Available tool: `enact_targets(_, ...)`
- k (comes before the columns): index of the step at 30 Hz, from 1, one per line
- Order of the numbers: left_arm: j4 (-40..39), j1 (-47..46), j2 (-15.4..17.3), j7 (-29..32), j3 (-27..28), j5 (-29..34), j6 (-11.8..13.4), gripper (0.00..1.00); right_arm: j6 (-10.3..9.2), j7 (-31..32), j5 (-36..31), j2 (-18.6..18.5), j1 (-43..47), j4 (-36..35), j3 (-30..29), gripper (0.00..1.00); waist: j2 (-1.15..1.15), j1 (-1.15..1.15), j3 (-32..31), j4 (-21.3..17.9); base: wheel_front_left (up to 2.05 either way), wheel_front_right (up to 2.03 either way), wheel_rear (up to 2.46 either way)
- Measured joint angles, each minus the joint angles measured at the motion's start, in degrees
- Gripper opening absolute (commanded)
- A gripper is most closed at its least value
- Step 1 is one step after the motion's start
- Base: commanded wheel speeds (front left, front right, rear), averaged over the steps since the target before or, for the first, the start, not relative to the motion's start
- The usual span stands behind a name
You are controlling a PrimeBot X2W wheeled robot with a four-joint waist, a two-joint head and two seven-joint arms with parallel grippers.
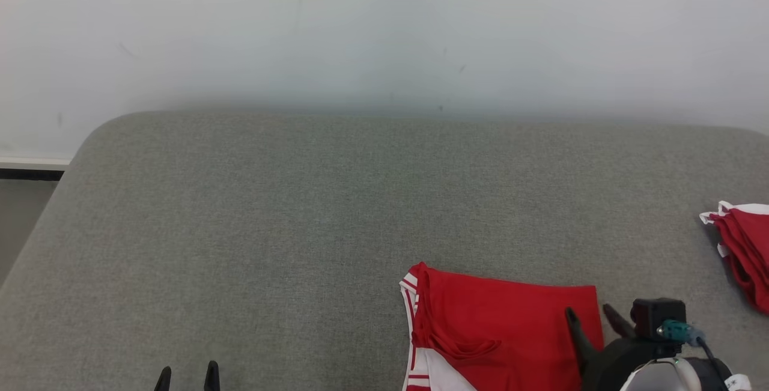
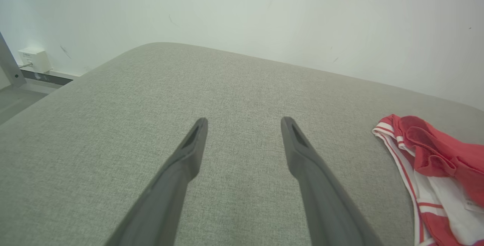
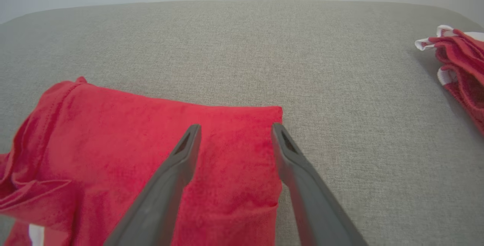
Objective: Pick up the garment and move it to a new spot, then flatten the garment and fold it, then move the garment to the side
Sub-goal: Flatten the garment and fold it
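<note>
A red garment [image 1: 498, 331] with white striped trim lies folded flat on the grey cushion near the front edge, right of centre; its red cloth [image 3: 151, 163] spreads below my right fingers, and its trimmed end [image 2: 435, 170] lies at the right of the left wrist view. My right gripper [image 1: 592, 316] hovers open over the garment's right edge, fingers apart with nothing between them [image 3: 235, 129]. My left gripper [image 1: 187, 374] stands open at the lower left over bare cushion [image 2: 244, 121], well left of the garment.
A second pile of red and white cloth [image 1: 742, 247] lies at the cushion's right edge [image 3: 461, 57]. The grey cushion [image 1: 300, 211] stretches back to a pale wall. A strip of floor and a white wall box [image 2: 34, 60] show beyond its left end.
</note>
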Motion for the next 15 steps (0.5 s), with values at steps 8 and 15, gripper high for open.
enact_targets(8, -0.02, -0.23, 0.05, 0.00, 0.03, 0.08, 0.00, 1.00, 0.00, -0.05, 0.44, 0.79, 1.71, 1.57, 5.30, 0.00, 0.00, 0.00, 0.25, -1.12, 0.00, 0.00, 0.00)
enact_targets(15, 0.00, -0.26, 0.15, 0.00, -0.30, 0.07, -0.01, 1.00, 0.00, -0.02, 1.08, 1.27, 2.03, 3.12, 10.73, 0.00, 0.00, 0.00, 0.38, -0.95, 0.00, 0.00, 0.00)
